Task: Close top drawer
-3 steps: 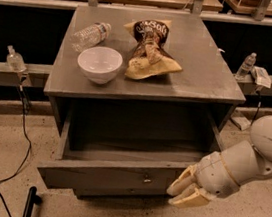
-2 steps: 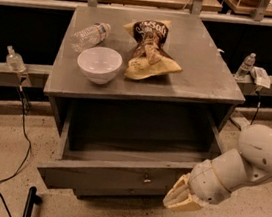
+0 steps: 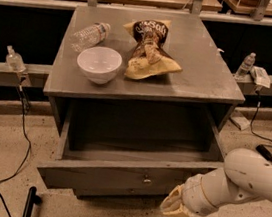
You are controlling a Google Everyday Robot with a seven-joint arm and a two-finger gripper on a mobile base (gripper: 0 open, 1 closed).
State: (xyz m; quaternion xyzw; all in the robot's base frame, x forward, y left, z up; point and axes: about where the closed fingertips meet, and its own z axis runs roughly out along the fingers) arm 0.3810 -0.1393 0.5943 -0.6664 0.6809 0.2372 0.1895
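The top drawer [image 3: 116,176] of a grey wooden cabinet stands pulled far out, its deep box open and empty, with a small round metal knob [image 3: 146,180] at the centre of its front panel. My gripper [image 3: 175,207] is on the white arm at the lower right. It sits low in front of the drawer front's right end, close to the panel; I cannot tell whether it touches.
On the cabinet top [image 3: 203,64] are a white bowl [image 3: 99,64], a plastic bottle [image 3: 89,36] lying down and a chip bag [image 3: 149,49]. Cables run over the speckled floor on both sides. A bottle [image 3: 245,65] stands on a rail at right.
My gripper and arm have moved down along the drawer front. The drawer stands as far out as before.
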